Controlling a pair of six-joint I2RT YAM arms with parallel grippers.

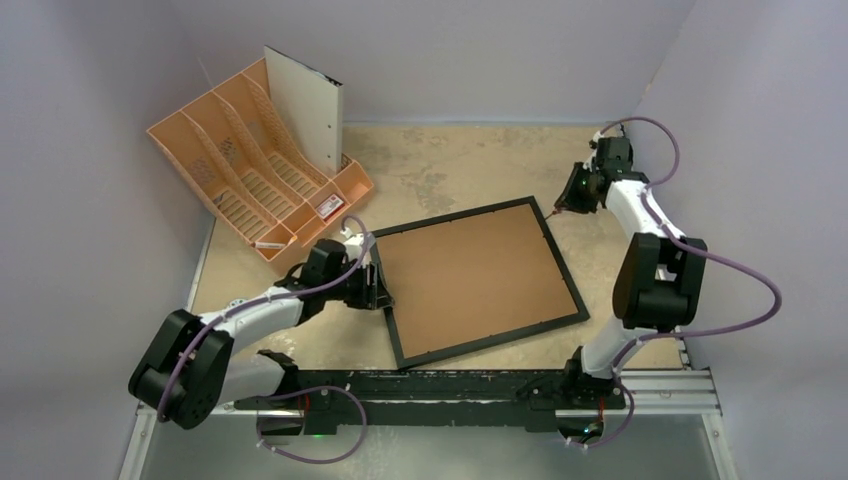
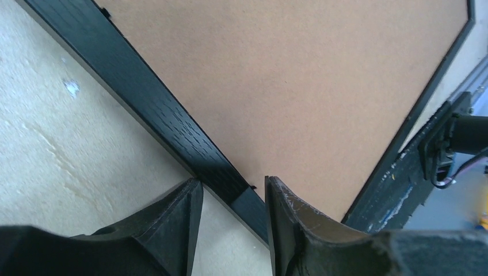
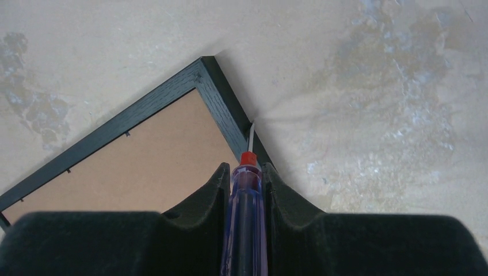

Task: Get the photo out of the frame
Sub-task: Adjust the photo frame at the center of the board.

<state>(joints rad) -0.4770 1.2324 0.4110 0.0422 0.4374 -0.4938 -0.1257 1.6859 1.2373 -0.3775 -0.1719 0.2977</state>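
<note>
An orange file organiser (image 1: 255,170) stands at the far left of the bench (image 1: 450,165), with a white sheet (image 1: 305,105) upright in it. The left gripper (image 2: 232,190) hangs over the left rail of the black frame (image 1: 563,258), jaws part-open astride it. The frame lies mid-bench, its brown fibreboard back (image 1: 470,275) upward, so the photo is hidden. At the frame's far right corner, the right gripper (image 3: 246,172) has its jaws closed on a purple-handled screwdriver (image 3: 246,230), whose tip is at the rail's outer edge.

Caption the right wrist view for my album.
Right gripper holds a purple-handled screwdriver, tip at the black frame near its corner.
</note>
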